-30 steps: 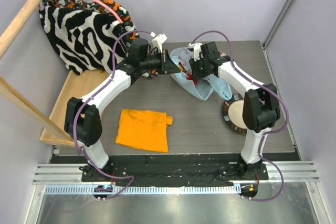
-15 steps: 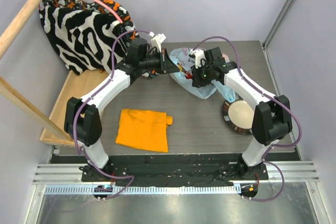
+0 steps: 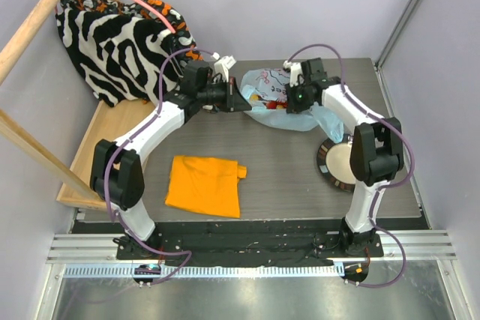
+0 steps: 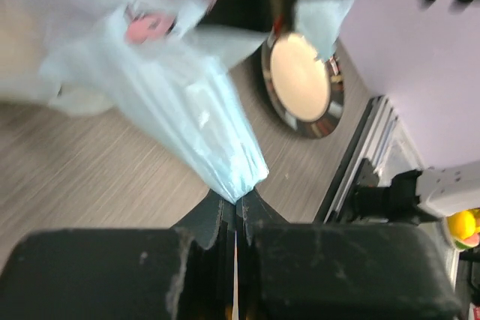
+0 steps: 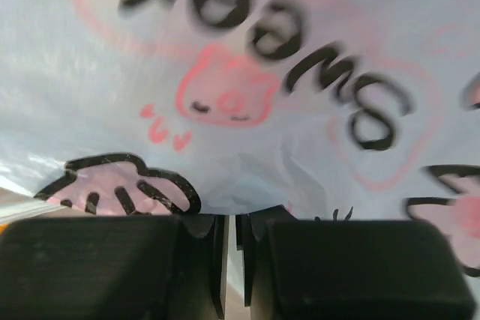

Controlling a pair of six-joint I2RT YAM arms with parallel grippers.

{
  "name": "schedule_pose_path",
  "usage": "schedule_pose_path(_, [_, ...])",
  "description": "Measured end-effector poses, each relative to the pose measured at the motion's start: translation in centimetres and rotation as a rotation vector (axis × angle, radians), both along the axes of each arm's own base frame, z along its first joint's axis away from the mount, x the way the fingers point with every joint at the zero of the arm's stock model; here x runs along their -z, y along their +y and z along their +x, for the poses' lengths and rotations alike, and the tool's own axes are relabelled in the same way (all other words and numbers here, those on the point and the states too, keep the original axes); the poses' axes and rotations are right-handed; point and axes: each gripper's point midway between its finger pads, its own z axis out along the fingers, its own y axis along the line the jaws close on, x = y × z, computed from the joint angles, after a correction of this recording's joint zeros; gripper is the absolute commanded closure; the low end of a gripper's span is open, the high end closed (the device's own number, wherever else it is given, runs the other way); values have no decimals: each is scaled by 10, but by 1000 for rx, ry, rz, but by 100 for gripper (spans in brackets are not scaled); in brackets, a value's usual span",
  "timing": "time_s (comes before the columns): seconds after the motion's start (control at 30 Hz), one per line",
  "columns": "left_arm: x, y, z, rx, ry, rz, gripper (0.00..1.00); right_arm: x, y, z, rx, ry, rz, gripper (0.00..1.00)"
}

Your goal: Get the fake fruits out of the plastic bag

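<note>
- The plastic bag [image 3: 289, 114] is laid at the far middle of the table. Its gathered left end is pinched by the left gripper [image 4: 236, 204] and its printed film by the right gripper [image 5: 232, 222]. If it is pulled from both ends, the thin film could be torn.
- The fake fruits [image 3: 258, 98], glimpsed inside the bag's left end, could be tipped out and rolled away.
- The grey wood-grain table [image 3: 285, 177] is closed in by pale walls [image 3: 300, 5]; a zebra-striped cloth [image 3: 112, 43], an orange cloth [image 3: 204, 185] and a round dish [image 3: 337, 162] are seen.

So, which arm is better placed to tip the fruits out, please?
Probably right: the right end effector pinches the plastic bag at its printed wall, beyond the fruits, which show beside the left end effector's pinch.
</note>
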Motion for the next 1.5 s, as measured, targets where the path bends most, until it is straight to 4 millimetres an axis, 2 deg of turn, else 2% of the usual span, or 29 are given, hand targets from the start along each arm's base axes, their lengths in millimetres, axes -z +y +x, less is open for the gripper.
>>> schedule_pose_path(0.17, [25,18,-19,11,33,62,100,-33,-42,43,89,-121,-19,82])
schedule_pose_path(0.23, [25,23,-27,19,30,73,100,-35,-60,50,122,-144,-52,78])
schedule_pose_path(0.33, [17,26,-35,38,3,71,100,-26,-77,49,150,-134,-79,72])
schedule_pose_path(0.4, [10,26,-40,60,-19,66,100,-15,-75,36,147,-114,-87,70])
schedule_pose_path(0.43, [10,27,-41,63,-20,66,100,-8,-71,24,135,-95,-93,69])
schedule_pose_path(0.53, [4,32,-52,77,-40,67,100,7,-50,-26,67,-41,-111,64])
schedule_pose_path(0.63, [0,36,-61,78,-53,63,100,5,-31,-65,-8,-38,-114,61])
schedule_pose_path(0.7, [3,37,-63,78,-50,65,100,-5,-19,-75,-49,-56,-99,60])
schedule_pose_path(0.77, [11,37,-63,74,-25,71,100,-13,-14,-71,-56,-82,-84,59])
schedule_pose_path(0.87, [21,36,-60,56,13,72,100,-16,-12,-60,-52,-94,-81,51])
schedule_pose_path(0.9, [23,35,-57,46,23,70,100,-16,-11,-56,-51,-96,-81,44])
schedule_pose_path(0.93, [24,35,-56,39,25,69,100,-16,-10,-50,-46,-100,-83,42])
schedule_pose_path(1.13, [22,32,-48,19,25,53,100,-3,-5,-9,-12,-110,-115,34])
schedule_pose_path(1.3, [23,30,-45,14,34,46,100,14,-6,26,30,-121,-167,33])
schedule_pose_path(1.37, [26,29,-44,14,36,48,100,22,-7,38,40,-129,-193,40])
schedule_pose_path(1.4, [27,29,-44,14,38,48,100,26,-7,42,40,-130,-203,47])
schedule_pose_path(1.47, [29,29,-43,14,44,51,100,33,-8,48,31,-130,-220,71])
schedule_pose_path(1.5, [31,29,-43,14,48,52,100,37,-8,50,20,-127,-228,77])
